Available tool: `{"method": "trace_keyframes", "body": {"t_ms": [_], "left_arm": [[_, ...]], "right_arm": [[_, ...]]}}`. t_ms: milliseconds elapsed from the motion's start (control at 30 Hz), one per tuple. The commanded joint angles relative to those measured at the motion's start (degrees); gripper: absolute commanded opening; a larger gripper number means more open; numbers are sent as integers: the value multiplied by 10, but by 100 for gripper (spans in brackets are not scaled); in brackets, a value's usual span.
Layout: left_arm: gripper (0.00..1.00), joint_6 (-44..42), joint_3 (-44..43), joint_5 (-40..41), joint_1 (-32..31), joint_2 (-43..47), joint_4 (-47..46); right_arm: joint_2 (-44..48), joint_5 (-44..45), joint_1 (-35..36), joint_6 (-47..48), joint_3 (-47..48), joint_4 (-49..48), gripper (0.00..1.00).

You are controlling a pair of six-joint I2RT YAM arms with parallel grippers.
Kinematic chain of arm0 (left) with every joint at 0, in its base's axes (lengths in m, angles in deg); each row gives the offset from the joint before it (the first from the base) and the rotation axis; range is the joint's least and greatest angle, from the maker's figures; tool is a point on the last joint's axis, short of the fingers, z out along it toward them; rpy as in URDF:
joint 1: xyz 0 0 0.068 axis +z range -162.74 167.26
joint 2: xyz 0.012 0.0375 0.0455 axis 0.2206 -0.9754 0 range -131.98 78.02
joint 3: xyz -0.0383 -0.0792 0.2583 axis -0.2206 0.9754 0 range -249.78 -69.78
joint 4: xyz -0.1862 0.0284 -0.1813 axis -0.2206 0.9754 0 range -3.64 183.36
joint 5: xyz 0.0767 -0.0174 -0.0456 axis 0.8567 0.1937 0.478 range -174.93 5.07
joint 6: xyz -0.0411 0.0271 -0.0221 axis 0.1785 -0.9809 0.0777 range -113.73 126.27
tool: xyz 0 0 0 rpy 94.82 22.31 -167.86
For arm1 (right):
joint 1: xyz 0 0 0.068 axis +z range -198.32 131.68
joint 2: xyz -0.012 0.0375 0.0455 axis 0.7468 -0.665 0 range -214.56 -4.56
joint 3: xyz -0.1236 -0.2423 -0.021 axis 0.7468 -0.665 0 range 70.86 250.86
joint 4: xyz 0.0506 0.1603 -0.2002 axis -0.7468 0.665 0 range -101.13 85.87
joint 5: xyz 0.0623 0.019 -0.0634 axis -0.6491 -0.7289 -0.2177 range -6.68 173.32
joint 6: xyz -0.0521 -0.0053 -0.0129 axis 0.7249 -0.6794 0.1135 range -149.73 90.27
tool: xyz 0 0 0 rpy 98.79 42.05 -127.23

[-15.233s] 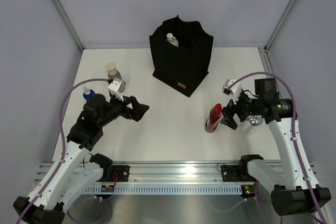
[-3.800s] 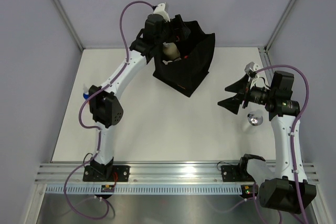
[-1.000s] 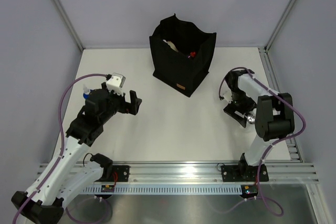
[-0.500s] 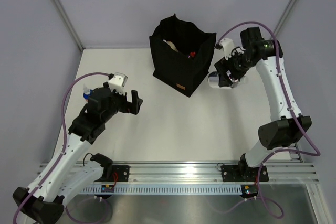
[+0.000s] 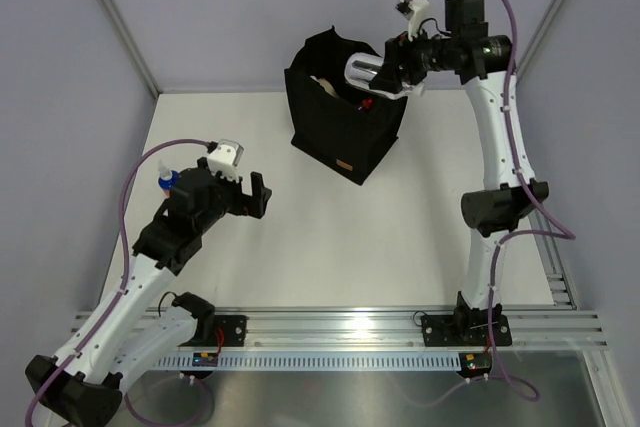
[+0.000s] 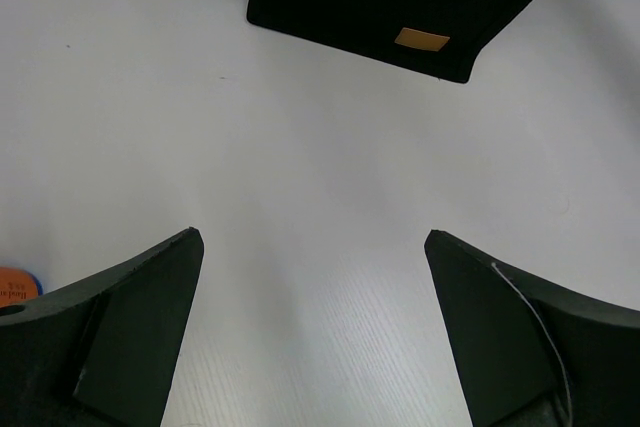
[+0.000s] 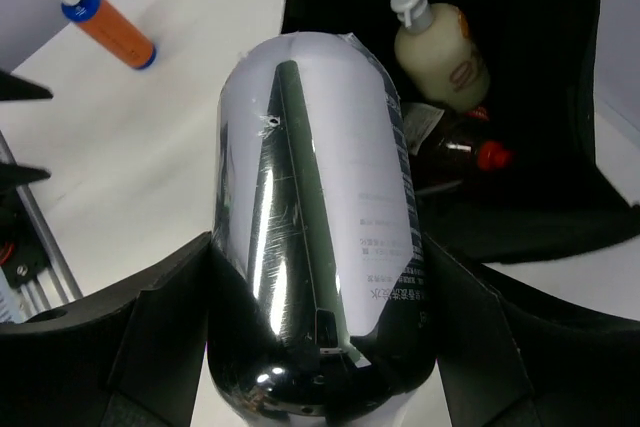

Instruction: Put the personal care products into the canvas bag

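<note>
Silver-white glossy cylindrical bottle (image 5: 363, 72) is hovering over the mouth of the boxy black canvas bag (image 5: 340, 142), upper middle of the top view, the right gripper (image 5: 388, 75) pinching it; 0.5 s earlier it was hanging beside the bag's right wall. The left gripper (image 5: 256, 195) is idling spread, unmoved. Its wrist view is showing the bag's tan label (image 6: 421, 40) at top. The right wrist view is showing 1 beige pump bottle (image 7: 440, 47) inside; lowering and releasing looks next, leaving the orange blue-capped bottle (image 7: 105, 22) at upper left.

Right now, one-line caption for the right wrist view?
Right gripper holds the silver-white bottle over the open canvas bag; a beige bottle lies inside, an orange bottle outside.
</note>
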Motion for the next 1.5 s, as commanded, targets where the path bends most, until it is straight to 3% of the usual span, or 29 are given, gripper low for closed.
{"method": "trace_keyframes", "body": {"t_ms": [0,200,433,600,833,1000,1100,1200,1233,1300,1333,1467], "left_arm": [[99,0,8,8,-1,4,-41],[99,0,15,12,-1,-3,-44],[99,-3,16,19,-1,-4,-46],[99,-4,18,23,-1,-3,-44],[99,-4,17,24,-1,-6,-38],[99,-6,16,25,-1,-2,-37],[99,-4,17,23,-1,-4,-41],[99,-2,14,23,-1,-4,-37],[99,-2,12,24,-1,-3,-35],[99,-1,10,28,-1,0,-32],[99,0,10,33,-1,5,-31],[99,20,14,41,-1,19,-25]], "right_arm": [[-59,33,27,-87,45,-188,0],[-128,110,48,-135,63,-324,0],[-147,178,74,-106,62,-375,0],[-142,210,96,-141,88,-406,0],[-188,318,124,-140,12,-462,0],[-164,318,123,-123,-86,-481,2],[-108,291,123,-92,-182,-510,16],[-73,237,122,-60,-220,-481,49],[-66,229,122,-58,-220,-468,75],[-62,215,122,-44,-196,-412,95],[-57,208,123,-37,-185,-391,100],[-19,205,119,-29,-163,-337,100]]}}
